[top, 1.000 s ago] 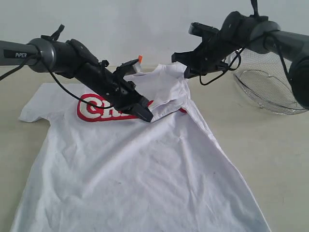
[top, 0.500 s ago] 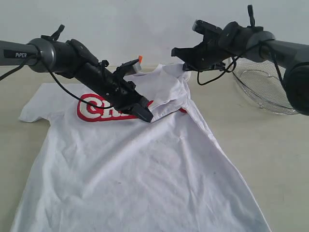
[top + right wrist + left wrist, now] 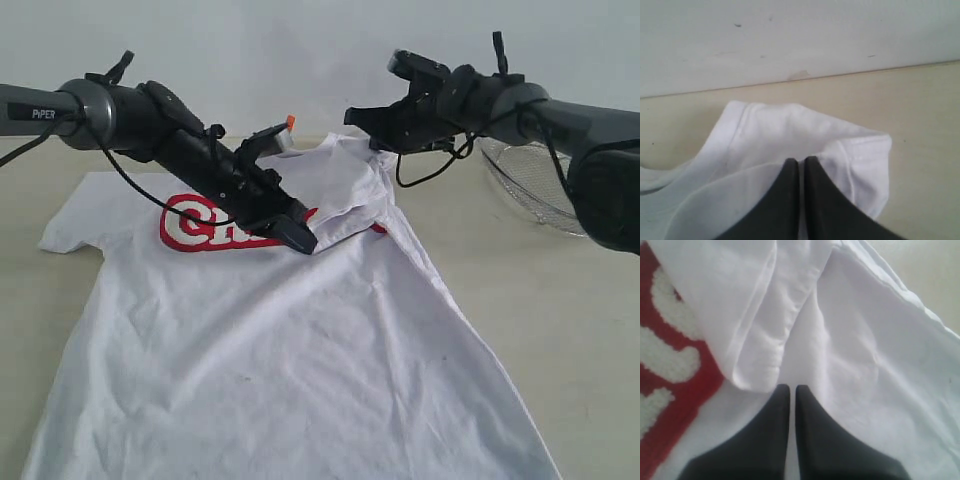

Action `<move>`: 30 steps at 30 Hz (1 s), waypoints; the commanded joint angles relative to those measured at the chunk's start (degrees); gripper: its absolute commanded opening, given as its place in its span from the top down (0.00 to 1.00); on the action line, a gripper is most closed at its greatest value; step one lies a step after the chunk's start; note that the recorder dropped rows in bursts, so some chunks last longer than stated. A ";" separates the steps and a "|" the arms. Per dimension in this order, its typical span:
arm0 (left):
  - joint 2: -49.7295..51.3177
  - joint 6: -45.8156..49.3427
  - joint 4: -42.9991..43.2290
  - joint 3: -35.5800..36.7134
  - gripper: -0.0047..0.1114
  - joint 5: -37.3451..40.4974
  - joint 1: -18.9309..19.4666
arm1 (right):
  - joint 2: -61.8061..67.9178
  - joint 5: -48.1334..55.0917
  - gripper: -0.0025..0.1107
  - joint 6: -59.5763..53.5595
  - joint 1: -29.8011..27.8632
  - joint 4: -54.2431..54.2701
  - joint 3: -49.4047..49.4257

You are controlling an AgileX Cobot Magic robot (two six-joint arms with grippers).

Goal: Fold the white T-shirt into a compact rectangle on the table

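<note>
White short-sleeved cotton T-shirt (image 3: 280,350) lay front-up on the pale beige table (image 3: 560,300), one sleeve (image 3: 345,195) turned in over its red-outlined lettering (image 3: 195,228), likely a first fold. The black left gripper (image 3: 303,240), jaws pressed together with no cloth between them, rested its tip just beside that flap, seemingly to pin it. The black right gripper (image 3: 358,115), jaws also together, gripped the cloth at the far shoulder. The neck end (image 3: 291,121) pointed at the back wall (image 3: 250,40); the long axis ran from there toward the camera.

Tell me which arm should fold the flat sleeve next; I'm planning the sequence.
Left. The left gripper rests shut on the white T-shirt, nearer the flat sleeve; the right gripper holds the cloth of the already folded shoulder across from it.
</note>
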 commanded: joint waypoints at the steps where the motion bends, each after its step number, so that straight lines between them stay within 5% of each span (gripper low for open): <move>1: 0.01 -0.24 0.05 -0.43 0.92 0.85 -0.23 | 0.30 -0.94 0.98 0.09 0.57 -5.39 -0.06; 13: 0.01 -0.24 0.05 -0.43 0.92 1.30 -0.23 | -2.86 0.32 0.98 1.14 0.38 -10.50 -0.06; 30: -3.60 -0.24 0.05 -0.43 0.92 1.30 -0.23 | -9.64 27.71 0.98 -2.34 -1.29 -12.65 -0.06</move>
